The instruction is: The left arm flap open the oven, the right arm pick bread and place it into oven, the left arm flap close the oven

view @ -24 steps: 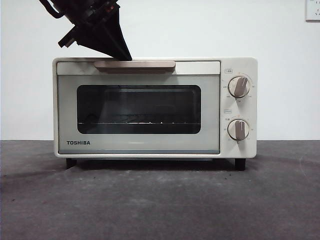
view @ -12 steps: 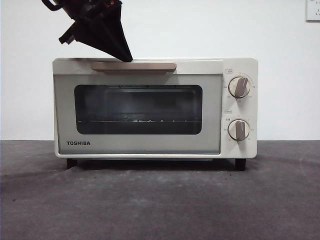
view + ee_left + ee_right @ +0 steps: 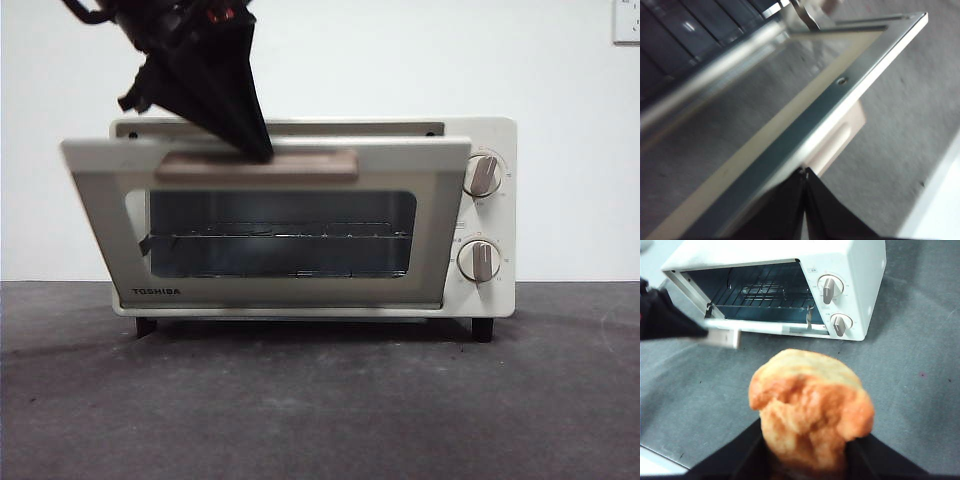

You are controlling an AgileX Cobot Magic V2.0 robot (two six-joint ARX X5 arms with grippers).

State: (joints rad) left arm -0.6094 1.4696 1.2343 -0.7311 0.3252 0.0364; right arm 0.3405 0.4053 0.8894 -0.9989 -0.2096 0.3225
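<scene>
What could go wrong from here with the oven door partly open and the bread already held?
The left pincer only presses its closed tip on the handle of the half-open door, so it might slip off and let the door drop or snap back. The right pincer already holds the bread in front of the oven; moving in too early could hit the door or the left arm.

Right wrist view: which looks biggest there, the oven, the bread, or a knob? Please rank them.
1. Oven, widest in the picture.
2. Bread, held in the right gripper; it sits close to the camera, so it looks nearly as big as the oven.
3. Upper knob, smallest by far.
</scene>
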